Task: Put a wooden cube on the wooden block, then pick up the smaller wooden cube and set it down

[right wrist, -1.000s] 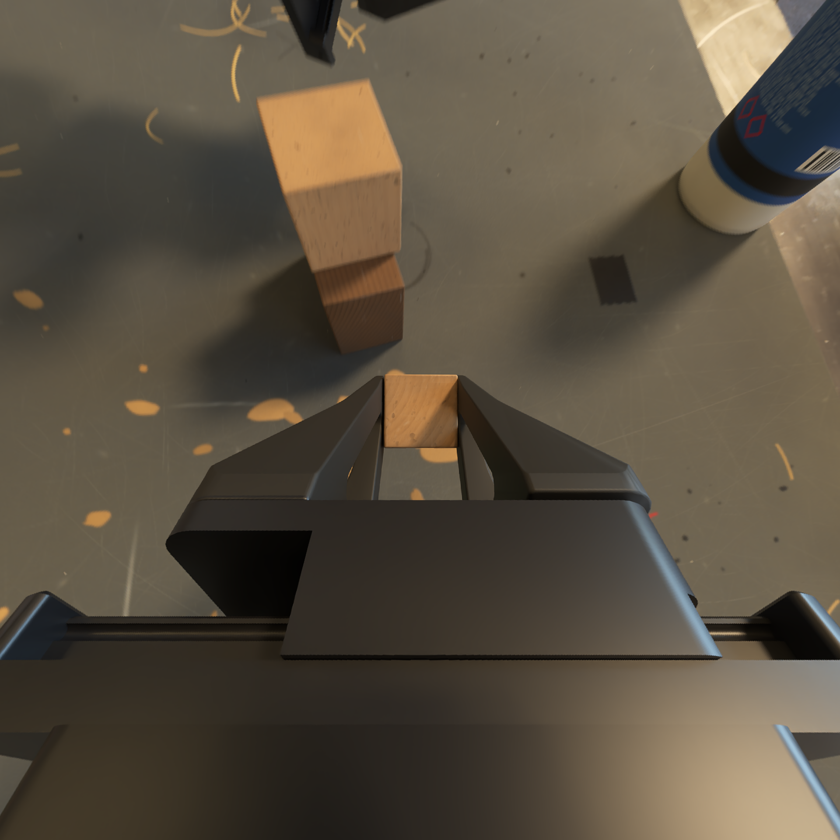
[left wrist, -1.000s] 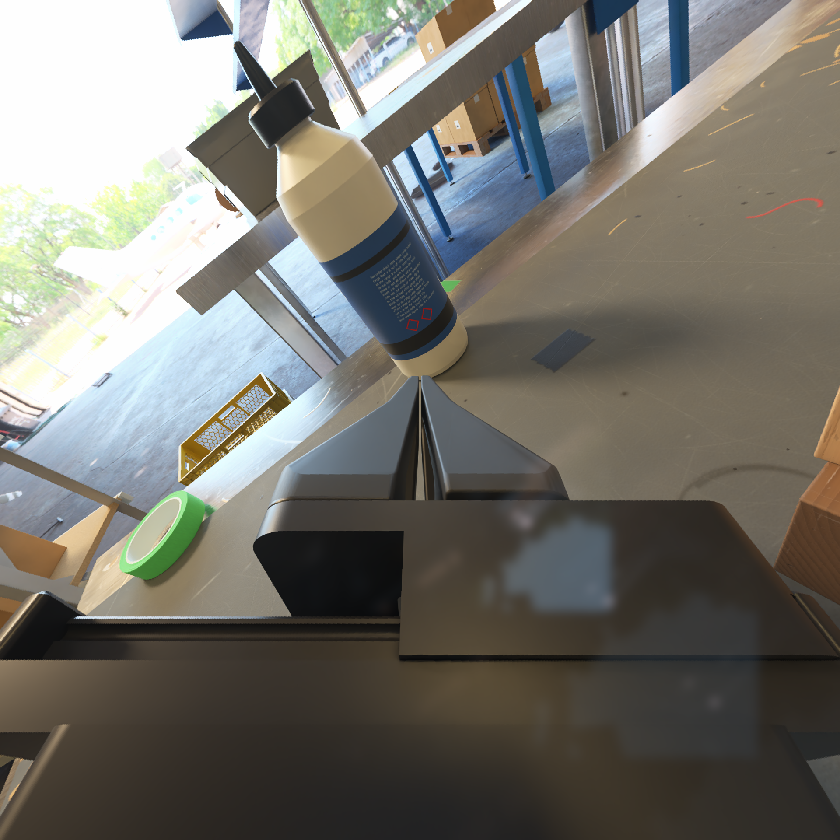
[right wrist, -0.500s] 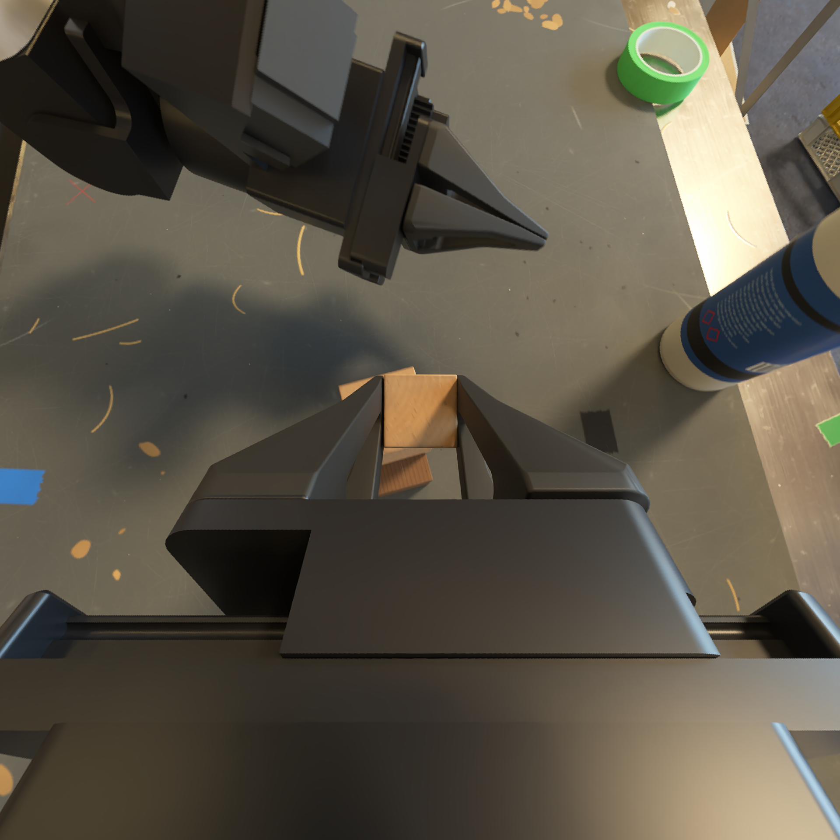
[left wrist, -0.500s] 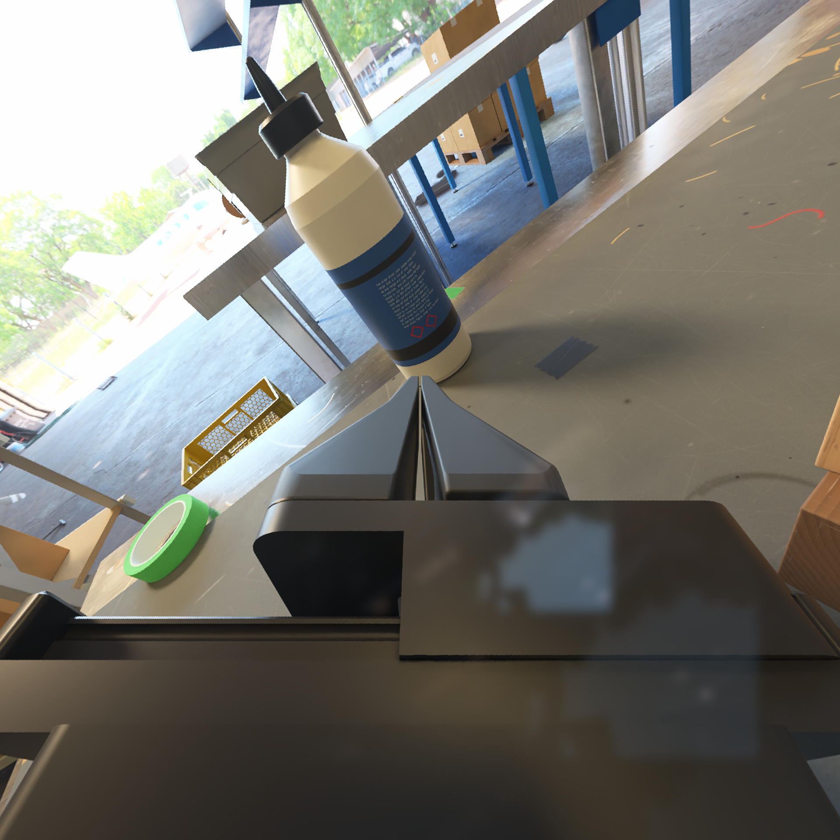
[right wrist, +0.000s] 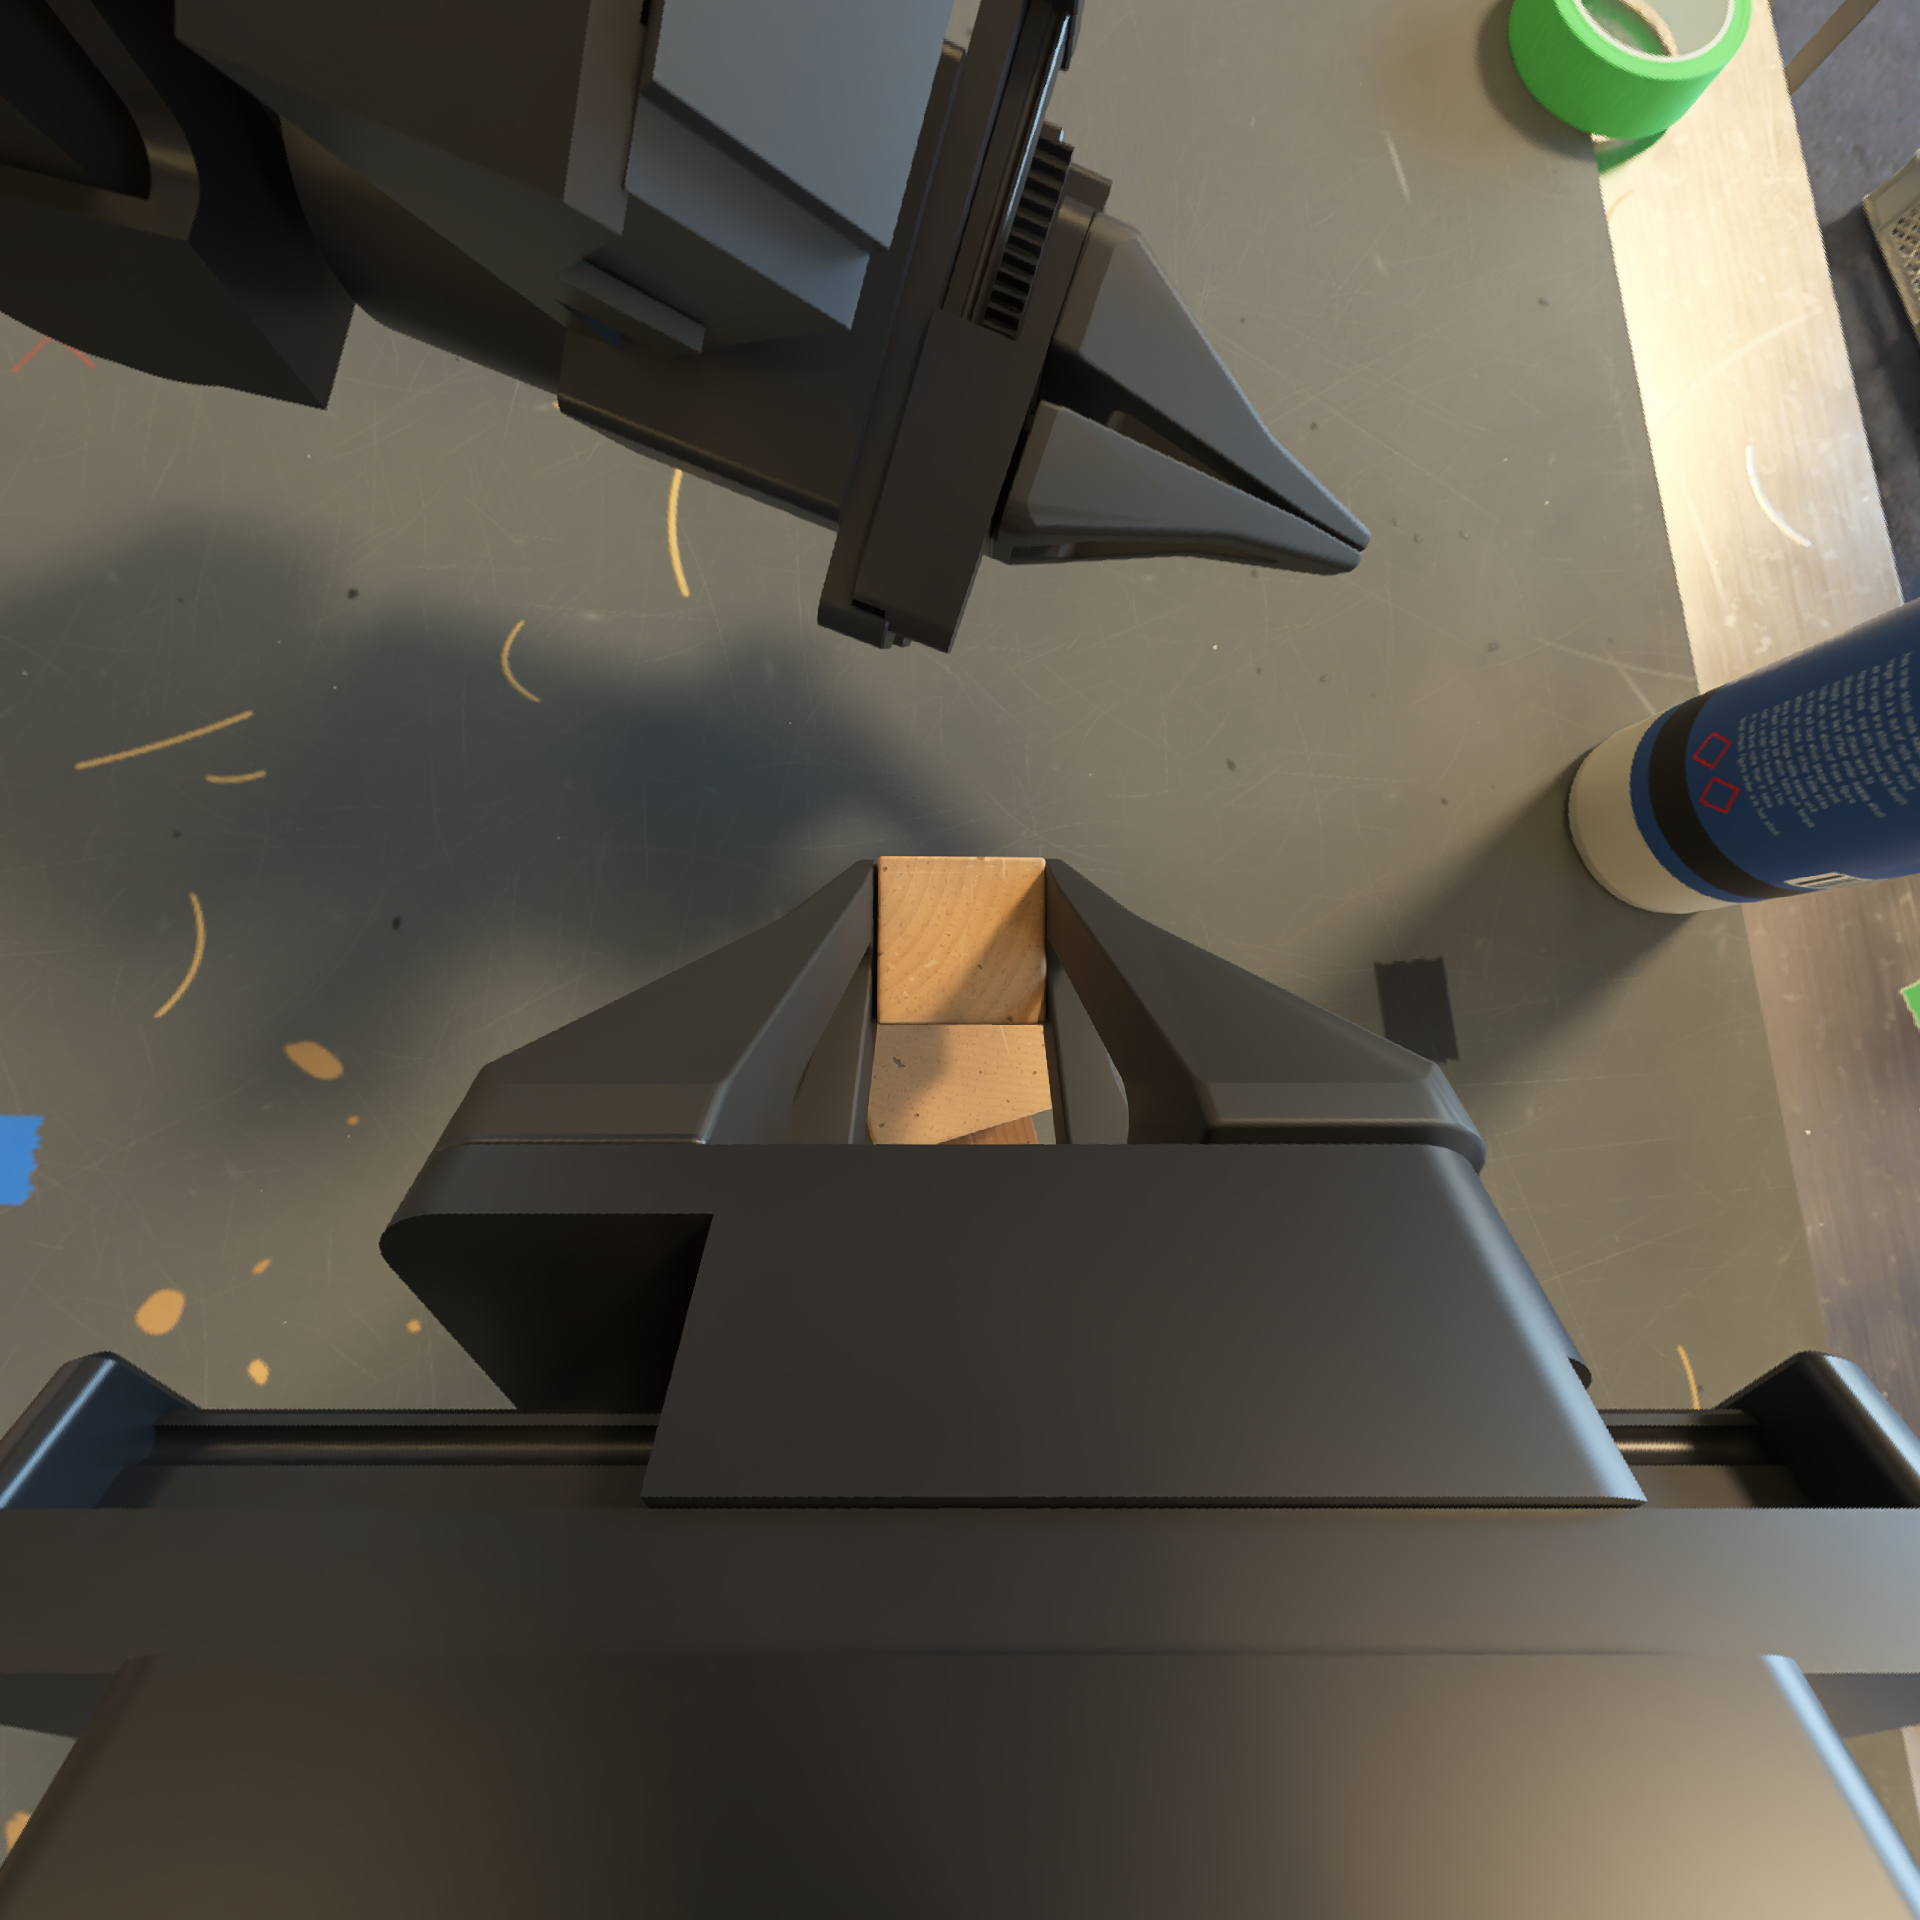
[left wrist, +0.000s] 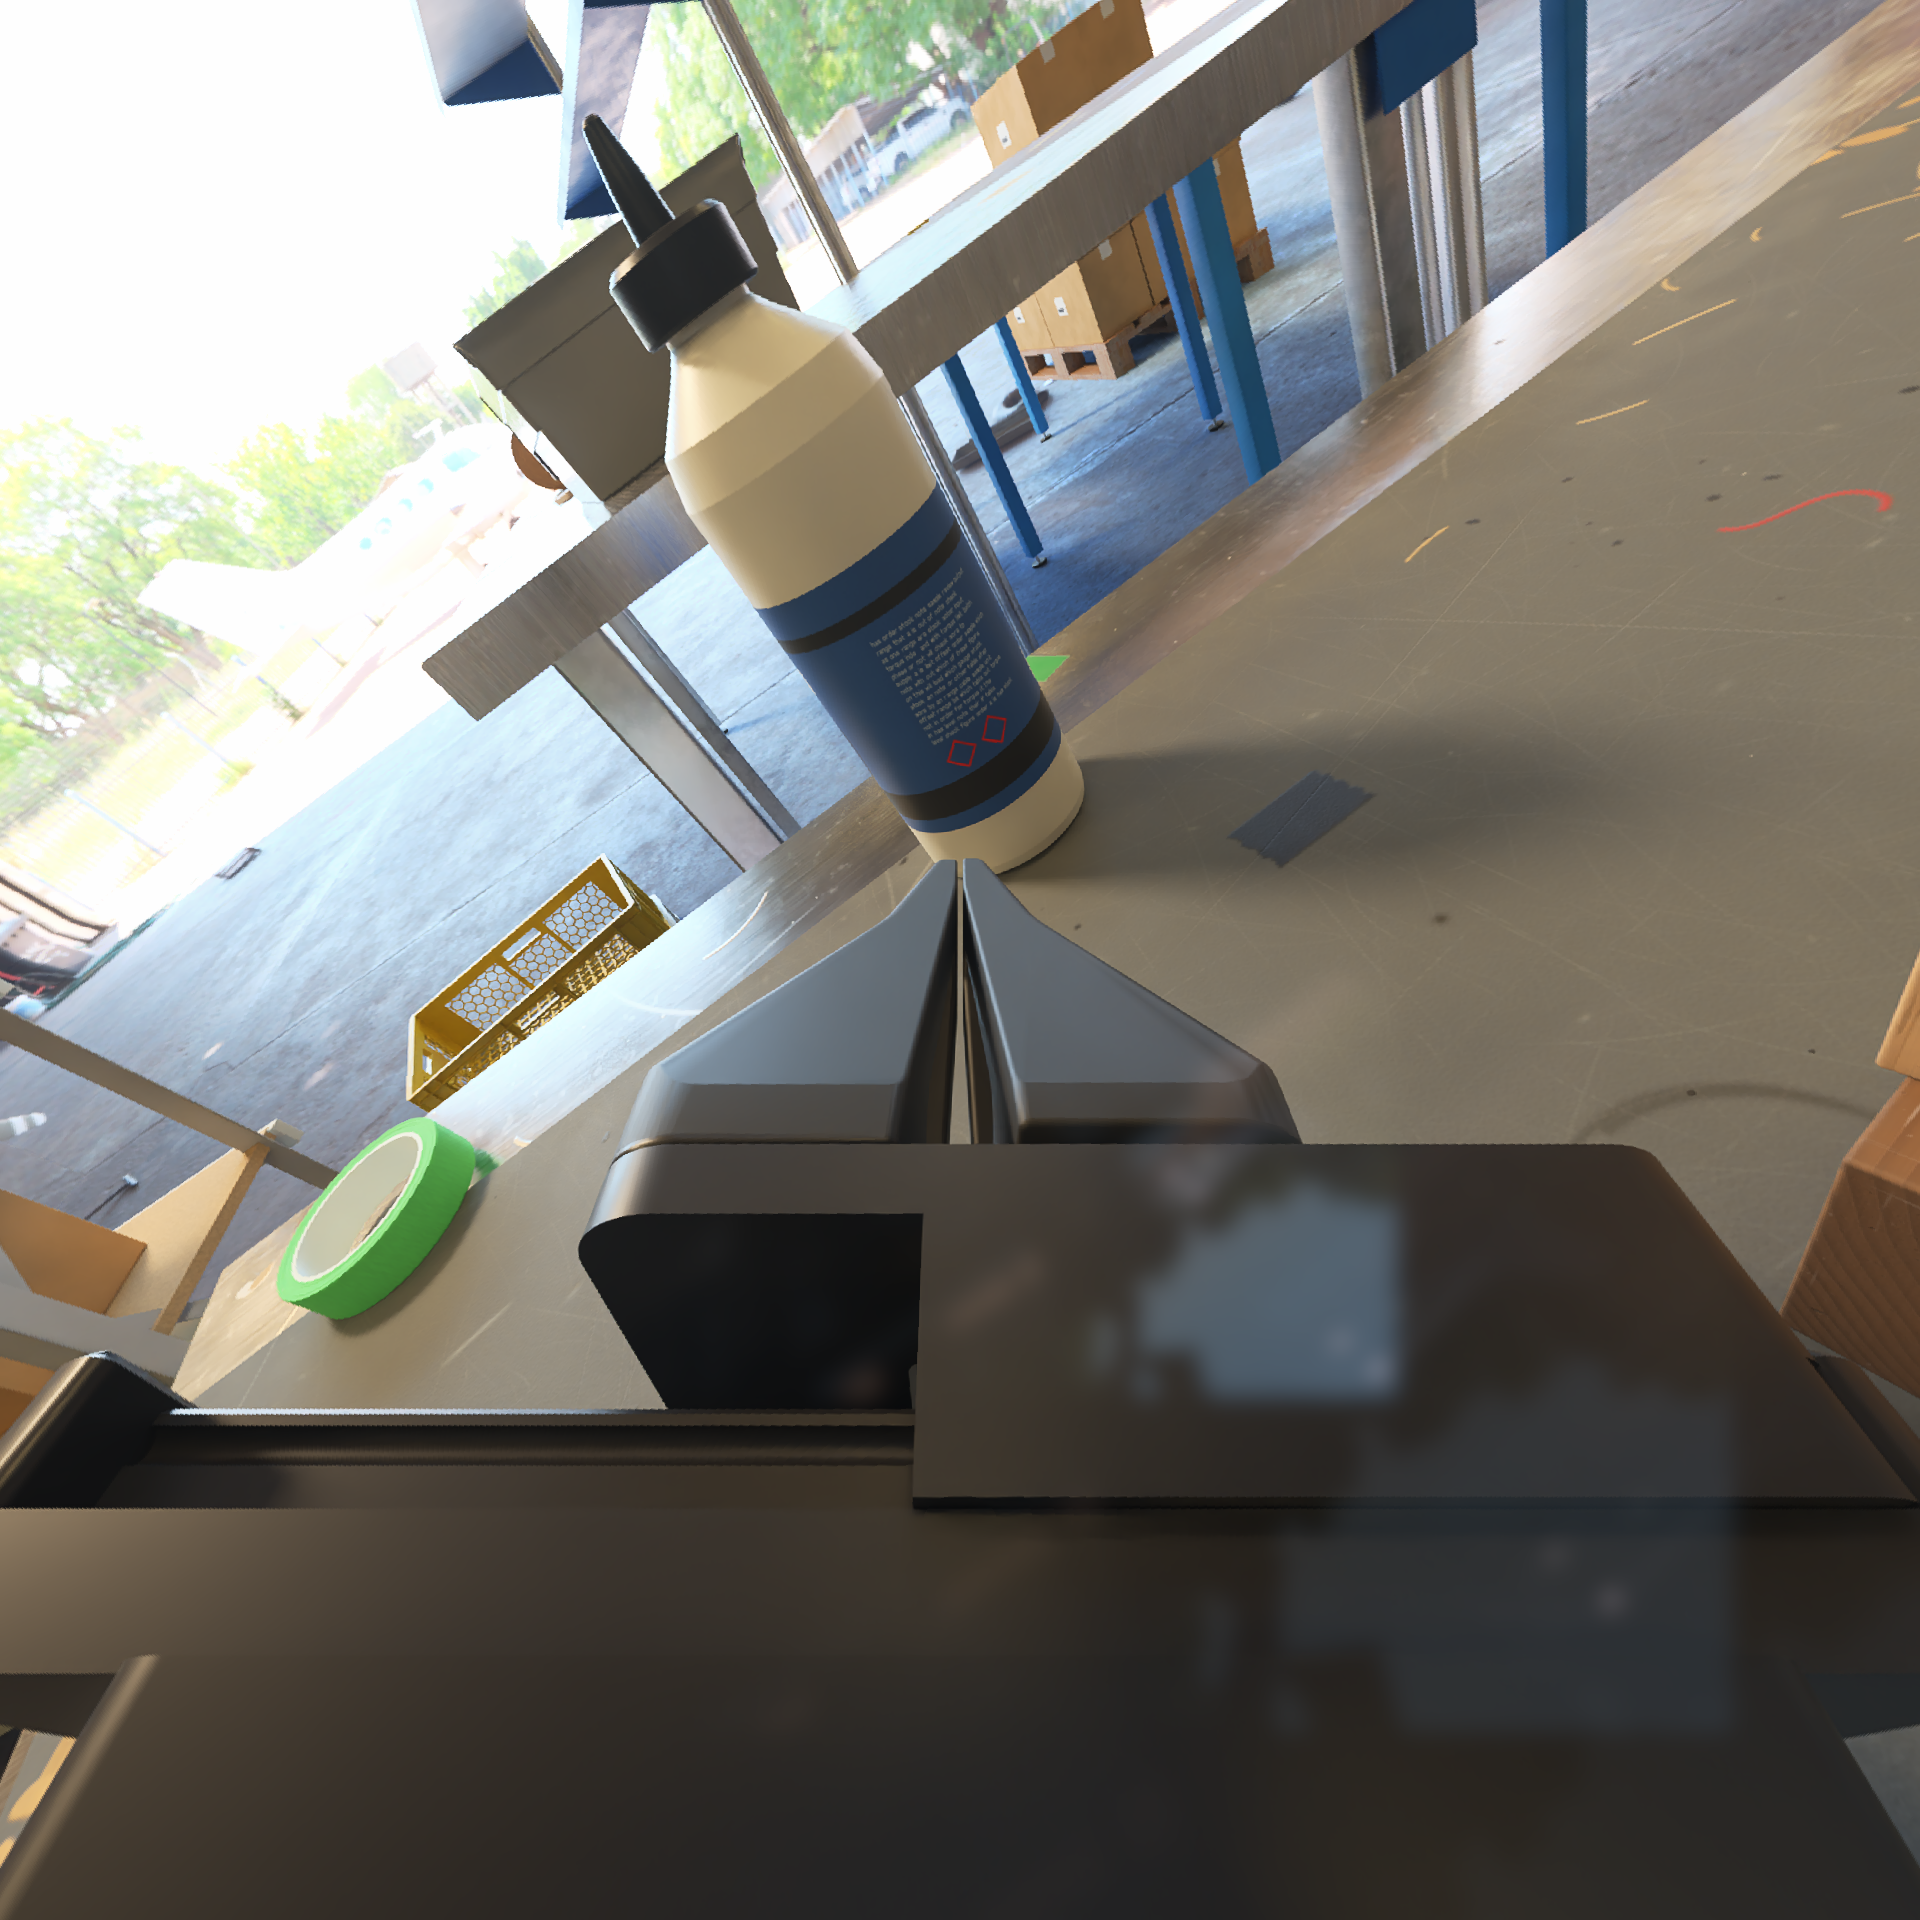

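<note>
My right gripper (right wrist: 961,868) is shut on the small wooden cube (right wrist: 958,940) and holds it above the stack. Below it, between the fingers, shows the larger wooden cube (right wrist: 956,1081) and a sliver of the wooden block (right wrist: 1003,1132) under it. My left gripper (left wrist: 960,864) is shut and empty, pointing at the foot of a glue bottle; it also shows in the right wrist view (right wrist: 1356,545), hovering beyond the stack. In the left wrist view the stack is cut off at the right edge: the block (left wrist: 1860,1247) with the cube (left wrist: 1907,1023) on top.
A white glue bottle (left wrist: 862,561) with a blue label stands near the table's edge, also in the right wrist view (right wrist: 1756,790). A green tape roll (left wrist: 374,1226) lies by the edge, seen too in the right wrist view (right wrist: 1610,62). A yellow crate (left wrist: 530,977) sits on the floor beyond.
My right gripper has carried the small cube from in front of the stack to right above it. The left gripper has barely shifted.
</note>
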Available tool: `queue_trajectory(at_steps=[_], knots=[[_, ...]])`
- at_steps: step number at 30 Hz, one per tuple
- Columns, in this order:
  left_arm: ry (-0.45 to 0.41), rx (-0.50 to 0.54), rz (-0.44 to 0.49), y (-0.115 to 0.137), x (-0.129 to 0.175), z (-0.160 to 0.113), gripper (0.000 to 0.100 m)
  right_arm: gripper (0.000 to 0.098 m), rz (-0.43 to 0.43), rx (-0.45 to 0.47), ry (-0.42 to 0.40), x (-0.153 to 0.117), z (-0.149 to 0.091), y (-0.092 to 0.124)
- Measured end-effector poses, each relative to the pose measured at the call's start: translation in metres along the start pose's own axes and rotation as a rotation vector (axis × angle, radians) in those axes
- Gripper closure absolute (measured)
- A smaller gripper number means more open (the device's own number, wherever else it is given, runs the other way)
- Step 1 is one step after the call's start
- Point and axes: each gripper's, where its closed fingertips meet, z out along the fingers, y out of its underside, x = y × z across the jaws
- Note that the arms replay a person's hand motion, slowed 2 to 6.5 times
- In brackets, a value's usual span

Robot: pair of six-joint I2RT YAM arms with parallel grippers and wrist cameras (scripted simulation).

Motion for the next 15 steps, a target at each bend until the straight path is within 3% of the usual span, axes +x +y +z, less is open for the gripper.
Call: queue_trajectory(at_steps=[15], knots=[[0.007,-0.013,0.009,0.0029,0.0014,0.0010,0.099,0.0721,0.008,0.017,-0.030,0.0050,-0.0016,0.0106]])
